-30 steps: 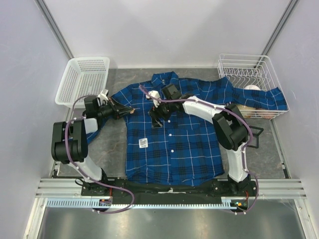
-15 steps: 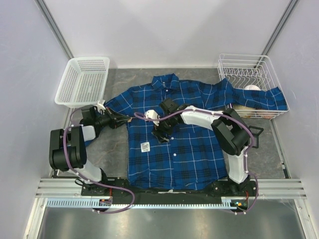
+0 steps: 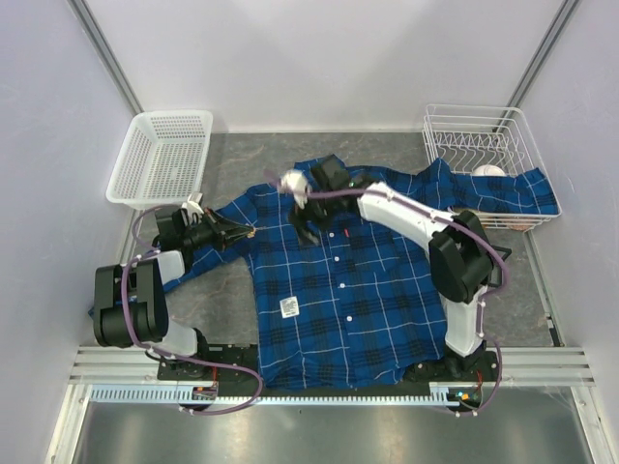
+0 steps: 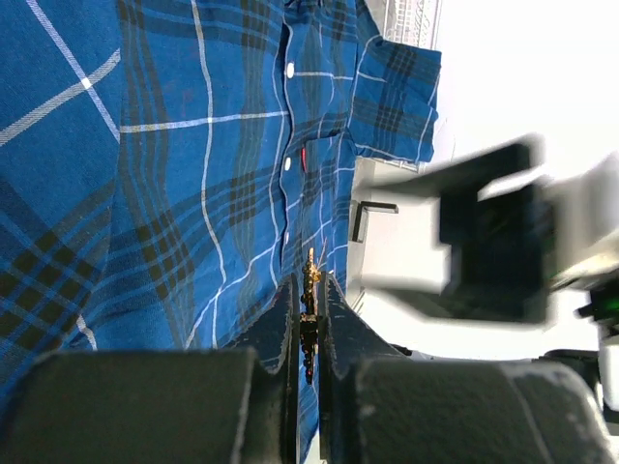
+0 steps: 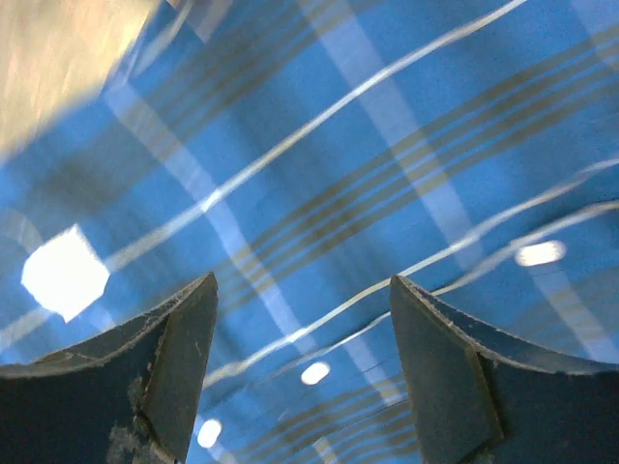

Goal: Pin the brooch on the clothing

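1. Fingertips of the left gripper (image 4: pixel 309 300) are pressed together on the brooch (image 4: pixel 311 271), a thin gold piece seen edge-on in the left wrist view, with its upper end poking out past the tips.
2. From above, the left gripper (image 3: pixel 242 232) points to the right, at the edge of the shirt (image 3: pixel 348 280) where the shoulder meets the sleeve on the left side of that view (whether the brooch touches the fabric I cannot tell).
3. Both fingers of the right gripper (image 5: pixel 302 282) stand well apart with nothing between them; blue plaid cloth fills the gap beneath.
4. In the top view the right gripper (image 3: pixel 308 230) hangs over the upper chest of the shirt, just below the collar and beside the button line; contact with the cloth cannot be judged.
5. Spread front-up on the grey table (image 3: pixel 222 290), the shirt shows white buttons (image 3: pixel 338 261) down the middle and a white square tag (image 3: pixel 288 307) on the lower left panel.
6. One sleeve (image 3: pixel 513 193) runs right and drapes over the rim of a white wire rack (image 3: pixel 479 135) at the far right corner.
7. A white plastic basket (image 3: pixel 160 155) sits at the far left corner, apart from the shirt.
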Controlling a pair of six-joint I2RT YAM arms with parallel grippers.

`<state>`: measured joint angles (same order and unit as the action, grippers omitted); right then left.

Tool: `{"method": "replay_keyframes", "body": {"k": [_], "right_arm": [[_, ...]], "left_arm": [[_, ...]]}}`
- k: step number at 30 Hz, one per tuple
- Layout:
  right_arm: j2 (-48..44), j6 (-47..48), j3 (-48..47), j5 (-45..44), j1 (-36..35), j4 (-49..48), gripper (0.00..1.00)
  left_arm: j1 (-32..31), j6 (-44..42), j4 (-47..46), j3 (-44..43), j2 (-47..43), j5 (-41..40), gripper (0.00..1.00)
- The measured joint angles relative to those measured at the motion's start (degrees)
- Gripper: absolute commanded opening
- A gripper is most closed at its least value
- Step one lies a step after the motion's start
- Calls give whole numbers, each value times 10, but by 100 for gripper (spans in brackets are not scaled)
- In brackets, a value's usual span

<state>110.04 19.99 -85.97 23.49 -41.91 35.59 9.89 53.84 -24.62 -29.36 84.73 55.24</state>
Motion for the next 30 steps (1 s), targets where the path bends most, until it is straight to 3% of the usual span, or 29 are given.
{"method": "replay_keyframes", "body": {"k": [1,6,9,10,12,15,19,30], "right_arm": [[10,-19,-39,-14,10,-9,71],[94,-183,-237,-122,39,-56,64],[142,-269,-289,-177,34,-53,74],[156,-294,-296,-189,31,-50,81],[177,-328,-297,-199,25,-46,85],[210,-366,-297,-196,21,-35,67],[243,-388,-298,-193,20,-29,59],[268,-426,-345,-260,5,-23,57]], "left_arm": [[0,0,-1,0,0,-2,2],[0,-16,7,-19,9,-5,2],[0,-22,4,-39,22,-13,2],[0,-23,3,-40,23,-13,2],[0,-26,3,-41,25,-16,2],[0,-30,4,-40,28,-18,2],[1,-37,5,-40,29,-23,2],[13,-49,5,-38,29,-30,2]]}}
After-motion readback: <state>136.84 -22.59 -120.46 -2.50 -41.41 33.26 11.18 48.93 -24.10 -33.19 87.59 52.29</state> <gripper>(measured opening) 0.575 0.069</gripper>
